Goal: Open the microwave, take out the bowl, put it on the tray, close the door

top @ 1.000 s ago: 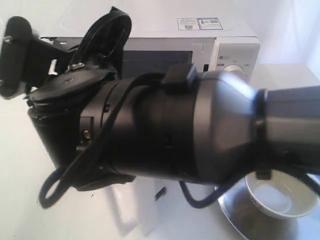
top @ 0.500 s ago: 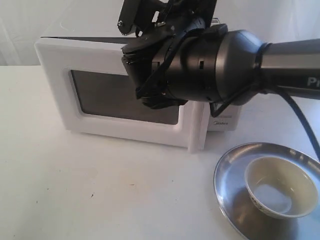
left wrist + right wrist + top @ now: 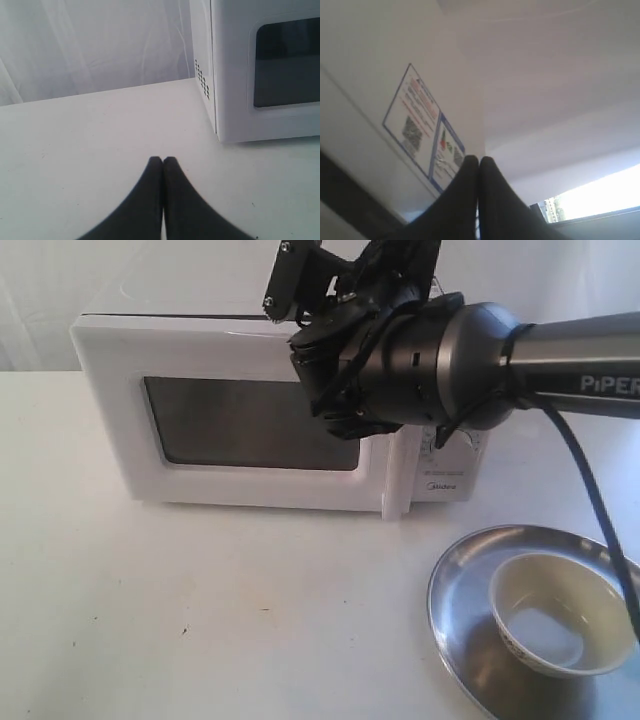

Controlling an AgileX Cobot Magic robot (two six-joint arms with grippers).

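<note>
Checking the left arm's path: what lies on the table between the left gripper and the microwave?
Nothing; the left wrist view shows only bare white table between the shut left gripper and the microwave.

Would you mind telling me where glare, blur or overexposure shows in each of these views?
Exterior view: evenly lit and fairly sharp, with sheen on the tray and the right arm covering part of the microwave. Left wrist view: the dark left gripper is out of focus. Right wrist view: soft focus, sticker unreadable, one bright patch blown out.
</note>
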